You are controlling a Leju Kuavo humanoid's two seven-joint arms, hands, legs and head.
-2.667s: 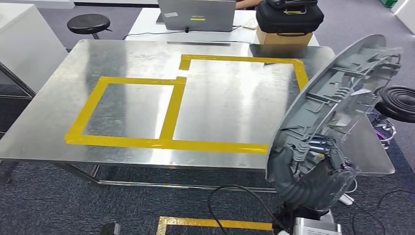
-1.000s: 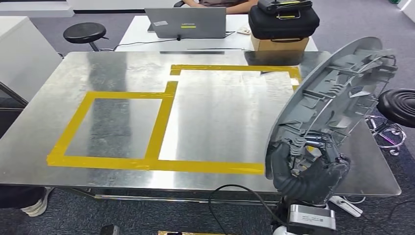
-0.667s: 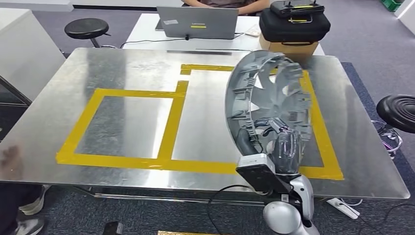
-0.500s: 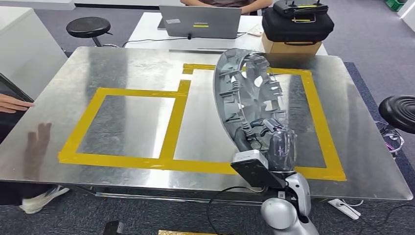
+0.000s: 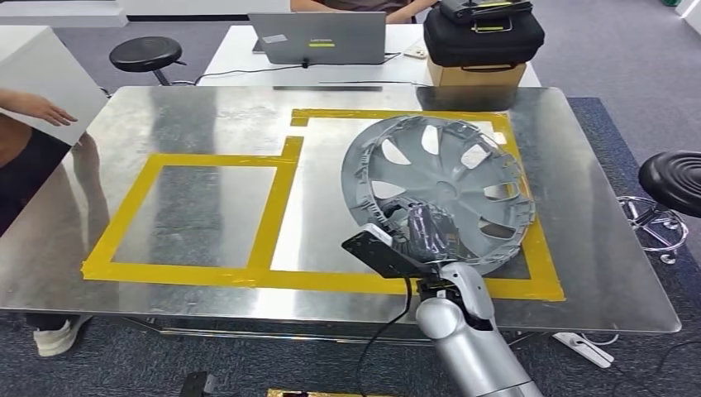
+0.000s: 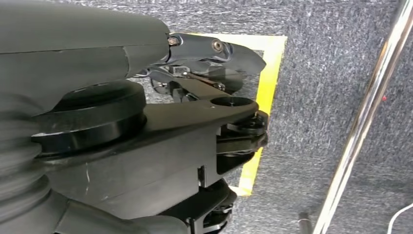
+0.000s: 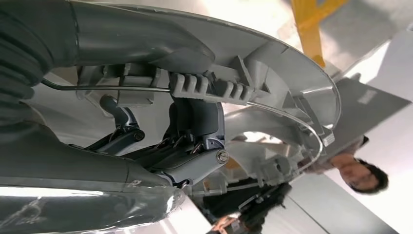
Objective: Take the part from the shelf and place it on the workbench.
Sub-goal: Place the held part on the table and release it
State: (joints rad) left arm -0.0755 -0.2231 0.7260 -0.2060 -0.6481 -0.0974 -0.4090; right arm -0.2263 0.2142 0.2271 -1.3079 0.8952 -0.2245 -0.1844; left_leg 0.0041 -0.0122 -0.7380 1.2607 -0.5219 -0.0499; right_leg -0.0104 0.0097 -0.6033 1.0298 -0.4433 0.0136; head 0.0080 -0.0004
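Our right hand point(image 5: 423, 234) grips the near rim of the wheel cover point(image 5: 438, 186), a grey plastic part with spokes, and in the right wrist view our fingers point(image 7: 195, 122) are curled around its ribbed inner edge point(image 7: 214, 87). We see the wheel cover tilted low over the workbench point(image 5: 165, 107), its face turned up, inside the larger yellow tape rectangle point(image 5: 397, 116) just ahead of our right hand; we cannot tell whether its far edge touches the metal. A smaller yellow tape rectangle point(image 5: 190, 161) lies to the left of our right hand.

Our left hand point(image 6: 209, 97) hangs above dark carpet with a strip of yellow floor tape point(image 6: 265, 78) and a chrome table leg point(image 6: 365, 117) beside it; its fingers stand open with nothing between them.

Beyond the workbench, well past our right hand, a black zipped case point(image 5: 484, 33) sits on a brown cardboard box point(image 5: 478, 74), and we cannot see inside either. A grey laptop point(image 5: 318, 37) stands left of them, with a small green label too small for us to read. A person's hand point(image 5: 37, 107) reaches in at the far left, and black stools point(image 5: 149, 54) stand around.
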